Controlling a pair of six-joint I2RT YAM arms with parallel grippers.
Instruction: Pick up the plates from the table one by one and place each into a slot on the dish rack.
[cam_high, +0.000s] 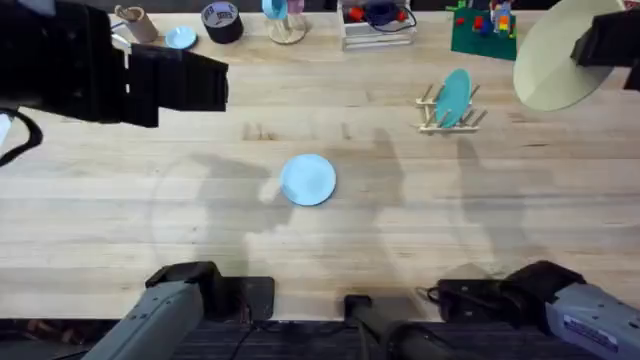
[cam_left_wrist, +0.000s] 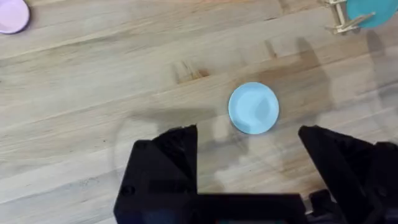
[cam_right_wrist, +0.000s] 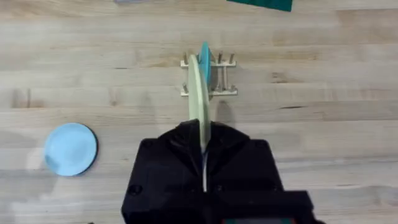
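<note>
Closest under the overhead lens, at the upper right of the frame, I carry the cream-yellow plate (cam_high: 560, 55) in my right gripper (cam_right_wrist: 204, 163), fingers clamped on its right-hand rim. In my right wrist picture the plate stands on edge, seen as a thin pale blade running straight up the middle of the frame from between my fingers.

Beyond that edge, in the upper middle of the same picture, sits the dish rack (cam_right_wrist: 208, 76), and the plate's line points right at it. A darker teal plate (cam_right_wrist: 205, 59) already stands in one slot just beside the pale edge. My plate hangs well above the rack, not touching it. As I judge it, the coming move turns on keeping this edge parallel to the dowels and dropping it into a free slot next to the teal one.

My left gripper (cam_left_wrist: 249, 152) hangs open and empty at the upper left of the overhead frame. The sky-blue plate (cam_high: 308, 180) lies flat on the table (cam_high: 300, 260) at centre, between and just past my left fingers in that wrist picture. The left arm looks better placed for it.
</note>
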